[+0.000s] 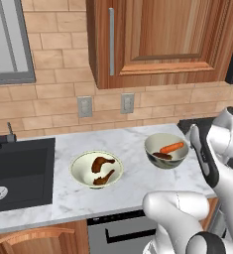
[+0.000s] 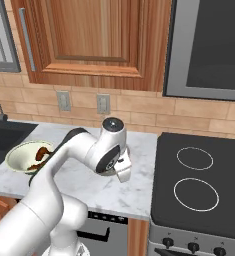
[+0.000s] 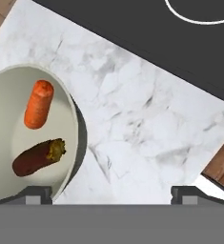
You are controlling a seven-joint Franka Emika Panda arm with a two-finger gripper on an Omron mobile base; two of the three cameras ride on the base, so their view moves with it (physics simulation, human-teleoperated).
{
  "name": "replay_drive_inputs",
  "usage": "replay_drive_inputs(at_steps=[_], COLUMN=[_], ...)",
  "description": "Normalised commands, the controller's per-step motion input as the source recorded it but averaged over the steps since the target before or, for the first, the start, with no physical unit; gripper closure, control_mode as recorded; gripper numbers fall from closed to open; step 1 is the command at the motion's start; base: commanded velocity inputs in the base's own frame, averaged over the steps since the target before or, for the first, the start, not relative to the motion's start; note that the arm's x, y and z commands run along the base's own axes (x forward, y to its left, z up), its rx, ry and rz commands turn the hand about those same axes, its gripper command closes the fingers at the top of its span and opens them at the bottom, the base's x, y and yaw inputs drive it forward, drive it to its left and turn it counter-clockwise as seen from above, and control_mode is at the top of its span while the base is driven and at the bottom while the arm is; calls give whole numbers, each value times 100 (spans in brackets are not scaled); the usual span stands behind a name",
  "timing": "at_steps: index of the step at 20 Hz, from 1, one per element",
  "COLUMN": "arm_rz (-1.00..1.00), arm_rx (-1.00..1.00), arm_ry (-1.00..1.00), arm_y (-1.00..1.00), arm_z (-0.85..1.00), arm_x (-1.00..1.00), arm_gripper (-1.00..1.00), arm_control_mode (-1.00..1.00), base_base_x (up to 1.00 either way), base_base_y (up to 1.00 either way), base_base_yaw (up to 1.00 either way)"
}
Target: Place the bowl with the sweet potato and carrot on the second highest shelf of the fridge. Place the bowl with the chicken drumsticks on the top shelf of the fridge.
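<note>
Two pale bowls are seen on the white marble counter (image 1: 133,188) in the left base view: the bowl with the chicken drumsticks (image 1: 96,169) stands towards the black sink (image 1: 19,171), and the bowl with the sweet potato and carrot (image 1: 166,150) stands apart from it, further towards the stove (image 2: 204,185). In the hand view the vegetable bowl is looked into from above; the orange carrot (image 3: 38,104) and the dark sweet potato (image 3: 38,157) lie side by side on its floor, not touching. The gripper (image 3: 111,193) is held above the counter with its jaws spread wide and nothing between them; one dark fingertip (image 3: 35,193) is seen over the bowl's rim and the other over bare marble (whether the rim is touched cannot be told). A wooden wall cabinet (image 1: 157,39) is mounted above the brick backsplash, in which two outlets (image 1: 105,105) are set. In the right base view the drumstick bowl is partly hidden behind the white arm (image 2: 64,165), and a dark microwave (image 2: 209,47) hangs over the stove
</note>
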Motion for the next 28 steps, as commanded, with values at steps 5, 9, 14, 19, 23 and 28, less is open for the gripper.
replay_drive_inputs(at_steps=[5, 9, 14, 19, 23, 28], arm_rz=[0, -1, 0, 0, 0, 0], arm_rx=[0, -1, 0, 0, 0, 0], arm_ry=[0, 9, 10, 8, 1, 0], arm_y=[5, 19, 3, 0, 0, 1], arm_z=[-15, 0, 0, -24, -24, -30], arm_x=[16, 33, 45, 6, 3, 19], arm_gripper=[-100, -100, -100, -100, -100, -100], arm_control_mode=[-100, -100, -100, -100, -100, -100], base_base_x=[0, 0, 0, 0, 0, 0], base_base_y=[0, 0, 0, 0, 0, 0], base_base_yaw=[0, 0, 0, 0, 0, 0])
